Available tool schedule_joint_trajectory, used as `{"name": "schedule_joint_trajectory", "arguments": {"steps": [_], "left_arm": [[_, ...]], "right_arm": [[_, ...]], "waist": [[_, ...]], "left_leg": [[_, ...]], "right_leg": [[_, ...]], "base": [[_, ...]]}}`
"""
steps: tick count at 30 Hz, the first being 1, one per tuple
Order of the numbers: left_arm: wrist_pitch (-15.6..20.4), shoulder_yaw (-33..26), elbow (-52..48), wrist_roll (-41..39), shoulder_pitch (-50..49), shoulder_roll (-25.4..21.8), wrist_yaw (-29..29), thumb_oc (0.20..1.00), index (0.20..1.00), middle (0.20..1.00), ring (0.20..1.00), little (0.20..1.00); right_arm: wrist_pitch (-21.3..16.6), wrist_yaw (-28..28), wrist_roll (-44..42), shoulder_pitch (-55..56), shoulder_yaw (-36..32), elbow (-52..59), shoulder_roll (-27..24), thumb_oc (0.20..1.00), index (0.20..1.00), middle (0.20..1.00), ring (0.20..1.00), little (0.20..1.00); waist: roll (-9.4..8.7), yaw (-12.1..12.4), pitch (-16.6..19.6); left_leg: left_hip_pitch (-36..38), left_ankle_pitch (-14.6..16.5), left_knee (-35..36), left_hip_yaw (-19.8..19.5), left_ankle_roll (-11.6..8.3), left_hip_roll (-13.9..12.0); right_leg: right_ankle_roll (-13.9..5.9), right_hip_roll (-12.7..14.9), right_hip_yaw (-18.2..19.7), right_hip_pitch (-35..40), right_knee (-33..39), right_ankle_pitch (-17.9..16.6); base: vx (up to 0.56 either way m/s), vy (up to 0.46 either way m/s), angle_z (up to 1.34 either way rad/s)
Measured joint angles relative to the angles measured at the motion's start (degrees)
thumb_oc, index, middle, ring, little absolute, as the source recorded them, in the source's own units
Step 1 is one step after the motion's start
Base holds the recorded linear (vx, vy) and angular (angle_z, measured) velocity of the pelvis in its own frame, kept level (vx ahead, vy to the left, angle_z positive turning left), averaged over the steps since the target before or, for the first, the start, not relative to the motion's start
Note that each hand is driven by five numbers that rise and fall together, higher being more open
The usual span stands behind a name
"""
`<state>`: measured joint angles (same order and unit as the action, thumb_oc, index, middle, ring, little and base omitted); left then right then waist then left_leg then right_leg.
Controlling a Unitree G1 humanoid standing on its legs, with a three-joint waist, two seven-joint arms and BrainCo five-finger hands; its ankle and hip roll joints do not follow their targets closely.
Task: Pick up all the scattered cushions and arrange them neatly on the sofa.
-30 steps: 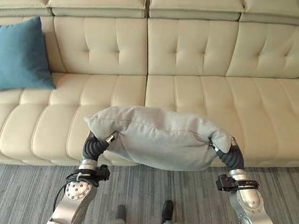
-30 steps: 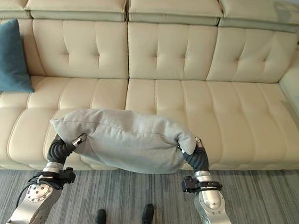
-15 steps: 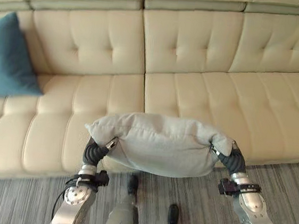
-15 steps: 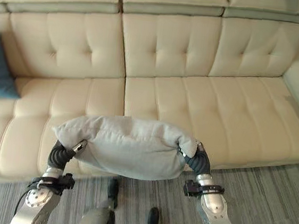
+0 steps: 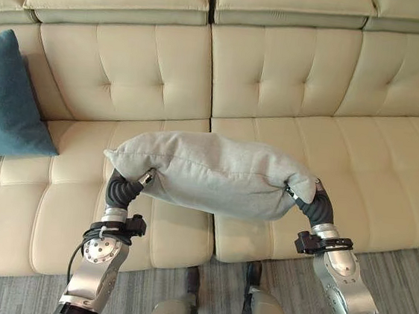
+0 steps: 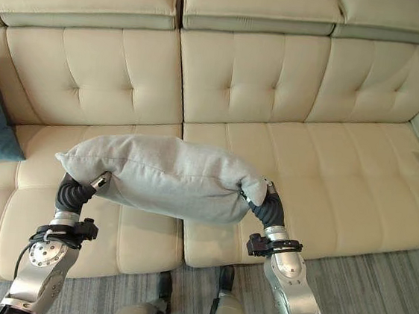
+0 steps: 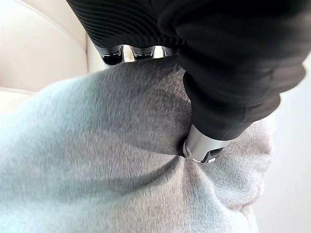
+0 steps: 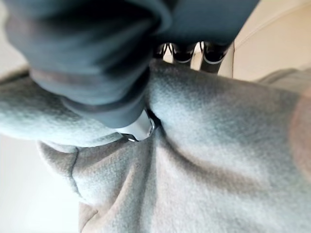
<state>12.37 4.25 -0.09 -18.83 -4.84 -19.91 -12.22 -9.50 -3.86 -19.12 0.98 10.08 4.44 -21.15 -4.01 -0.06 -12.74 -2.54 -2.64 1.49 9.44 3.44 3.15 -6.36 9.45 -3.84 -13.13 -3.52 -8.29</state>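
No legible print. Left hand and right hand — fingers clamped on the grey cushion — now carry it above the sofa seat, previously short of it.

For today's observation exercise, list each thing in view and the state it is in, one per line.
grey cushion: held up between both hands, above the seat's front edge
left hand: shut on the cushion's end
right hand: shut on the other end
blue cushion: propped against the backrest
sofa: middle seats bare
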Motion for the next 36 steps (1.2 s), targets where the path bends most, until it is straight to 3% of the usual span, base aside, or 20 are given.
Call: {"name": "schedule_joint_trajectory", "arguments": {"steps": [1, 2, 3, 4, 9, 14, 18, 19, 22, 24, 25, 26, 27, 31, 36], "left_arm": [[0.0, 0.0, 0.0, 0.0, -1.3, 1.1, 0.1, 0.200, 0.200, 0.200, 0.200, 0.200], [0.1, -0.1, -0.8, 0.0, -2.6, 1.1, 0.4, 0.200, 0.200, 0.200, 0.200, 0.200], [0.1, -0.3, -0.9, 0.0, -2.9, 1.4, 1.1, 0.200, 0.200, 0.200, 0.200, 0.200], [0.0, -0.3, -0.9, 0.0, -2.9, 1.4, 1.3, 0.200, 0.200, 0.200, 0.200, 0.200], [-0.4, -0.2, -0.4, 0.4, -2.6, 1.4, 1.3, 0.200, 0.200, 0.200, 0.200, 0.200], [-0.6, -0.3, 2.2, 2.6, 0.2, 0.8, -0.7, 0.200, 0.200, 0.200, 0.200, 0.200], [0.1, 1.6, 10.0, 4.2, 11.8, -1.2, -6.7, 0.200, 0.200, 0.200, 0.200, 0.200], [0.1, 2.7, 15.7, 4.0, 20.0, -1.9, -8.9, 0.200, 0.200, 0.200, 0.200, 0.200], [0.6, 8.5, 34.5, 3.6, 41.9, -6.6, -12.6, 0.200, 0.200, 0.200, 0.200, 0.200], [1.4, 12.7, 39.3, 1.9, 52.1, -8.3, -14.1, 0.200, 0.200, 0.200, 0.200, 0.200], [1.6, 13.3, 39.5, 1.7, 53.4, -8.8, -14.5, 0.200, 0.200, 0.200, 0.200, 0.200], [2.5, 13.5, 39.1, 1.4, 53.4, -8.8, -15.2, 0.533, 0.533, 0.533, 0.533, 0.533], [3.2, 13.7, 39.1, 1.4, 53.5, -8.7, -15.2, 1.000, 1.000, 1.000, 1.000, 1.000], [5.5, 14.6, 44.8, -2.6, 60.4, -9.8, -14.5, 1.000, 1.000, 1.000, 1.000, 1.000], [6.2, 13.1, 41.5, -3.7, 61.1, -13.2, -13.1, 1.000, 1.000, 1.000, 1.000, 1.000]], "right_arm": [[0.0, 0.0, 0.0, 0.1, 0.1, -0.4, -0.5, 0.200, 0.200, 0.200, 0.200, 0.200], [0.0, 0.1, 0.0, -0.1, 0.3, -0.6, -0.9, 0.200, 0.200, 0.200, 0.200, 0.200], [0.0, 0.3, 0.0, -0.2, 0.3, -1.4, -1.3, 0.200, 0.200, 0.200, 0.200, 0.200], [0.0, 0.3, 0.0, -0.5, 0.4, -1.9, -1.5, 0.200, 0.200, 0.200, 0.200, 0.200], [0.2, 0.2, 0.1, -2.1, 1.4, -2.1, -3.4, 0.200, 0.200, 0.200, 0.200, 0.200], [0.3, -0.7, 0.9, -8.4, 3.3, -4.3, -5.5, 0.200, 0.200, 0.200, 0.200, 0.200], [-0.3, -5.1, 1.1, -20.8, 7.3, -13.7, -3.4, 0.200, 0.200, 0.200, 0.200, 0.200], [0.0, -7.4, 0.9, -28.2, 7.4, -20.5, -1.1, 0.200, 0.200, 0.200, 0.200, 0.200], [0.1, -10.9, -1.4, -46.5, 10.4, -39.5, -0.5, 0.200, 0.200, 0.200, 0.200, 0.200], [-0.1, -12.7, -4.0, -55.9, 11.9, -46.8, -2.1, 0.200, 0.200, 0.200, 0.200, 0.200], [-0.1, -13.1, -4.6, -57.7, 11.9, -46.9, -2.6, 0.485, 0.485, 0.485, 0.485, 0.485], [-0.5, -13.5, -4.7, -58.0, 11.9, -46.0, -3.6, 1.000, 1.000, 1.000, 1.000, 1.000], [-0.7, -13.7, -4.8, -58.3, 12.0, -46.1, -4.4, 1.000, 1.000, 1.000, 1.000, 1.000], [-2.5, -14.5, -5.8, -66.2, 15.9, -47.3, -11.4, 1.000, 1.000, 1.000, 1.000, 1.000], [-3.1, -15.8, -6.1, -71.5, 16.2, -45.9, -17.6, 1.000, 1.000, 1.000, 1.000, 1.000]], "waist": [[0.65, 0.5, 0.3], [0.96, 0.7, 0.7], [1.08, 0.7, 0.9], [1.04, 0.8, 0.9], [1.30, 0.8, 1.3], [1.68, 0.9, 1.5], [2.46, 1.8, 1.7], [2.72, 2.0, 1.3], [3.58, 2.1, -3.4], [4.02, 2.2, -5.6], [4.13, 2.2, -5.8], [4.42, 2.2, -6.3], [4.64, 2.4, -6.5], [4.95, 2.6, -6.7], [4.88, 3.3, -6.7]], "left_leg": [[0.6, 0.7, -0.1, 0.0, -1.19, -0.9], [0.7, 1.2, 0.0, 0.2, -2.03, -2.0], [0.9, 1.4, 0.2, -0.9, -4.09, -3.3], [1.6, 0.9, 0.8, -1.5, -4.79, -4.1], [2.8, 0.2, 2.0, -2.6, -5.71, -6.7], [2.7, -0.5, 2.2, -3.0, -6.42, -7.5], [-1.6, -2.2, 2.7, -4.2, -6.56, -7.3], [-6.1, -4.1, 2.6, -4.5, -6.92, -6.9], [-12.0, -5.7, 3.0, -5.3, -7.64, -6.6], [-15.1, -6.8, 3.0, -5.6, -8.74, -6.8], [-15.7, -6.8, 3.0, -5.6, -8.74, -6.9], [-15.8, -6.8, 3.1, -5.6, -8.67, -7.0], [-15.9, -6.9, 3.1, -5.6, -8.40, -7.1], [-20.3, -6.9, 3.0, -5.7, -8.33, -7.2], [-20.4, -6.9, 3.0, -5.6, -8.34, -7.5]], "right_leg": [[1.50, -0.8, 0.4, 0.9, 0.7, -1.4], [1.45, -1.7, 0.0, 2.2, 3.1, -1.3], [1.75, -3.0, -2.3, 5.4, 8.4, -2.4], [1.60, -3.7, -3.0, 5.9, 8.6, -2.8], [3.08, -6.3, -4.3, 7.2, 8.6, -2.0], [3.96, -7.0, -5.0, 7.3, 8.6, -2.3], [4.45, -6.8, -5.8, 3.4, 8.7, -2.4], [3.94, -6.4, -5.9, -1.2, 8.6, -4.1], [3.87, -6.1, -6.3, -7.0, 8.5, -5.9], [3.66, -6.2, -7.1, -9.6, 8.6, -6.0], [3.49, -6.3, -7.1, -10.3, 8.5, -6.2], [3.70, -6.4, -7.1, -10.3, 8.3, -6.4], [4.00, -6.5, -7.1, -10.4, 8.3, -6.2], [6.75, -6.8, -6.8, -14.6, 8.3, -8.2], [6.75, -7.1, -5.6, -14.6, 8.3, -8.2]], "base": [[0.10, -0.145, 0.19], [0.13, -0.185, 0.08], [0.12, -0.162, 0.20], [0.08, -0.121, 0.31], [0.07, -0.058, 0.06], [0.02, -0.024, 0.06], [-0.18, -0.017, 0.16], [-0.19, -0.011, 0.12], [-0.07, -0.003, 0.15], [-0.02, 0.017, 0.16], [0.00, 0.000, 0.00], [-0.02, 0.032, 0.00], [0.00, 0.000, 0.00], [0.00, 0.003, 0.03], [0.03, -0.001, 0.00]]}}
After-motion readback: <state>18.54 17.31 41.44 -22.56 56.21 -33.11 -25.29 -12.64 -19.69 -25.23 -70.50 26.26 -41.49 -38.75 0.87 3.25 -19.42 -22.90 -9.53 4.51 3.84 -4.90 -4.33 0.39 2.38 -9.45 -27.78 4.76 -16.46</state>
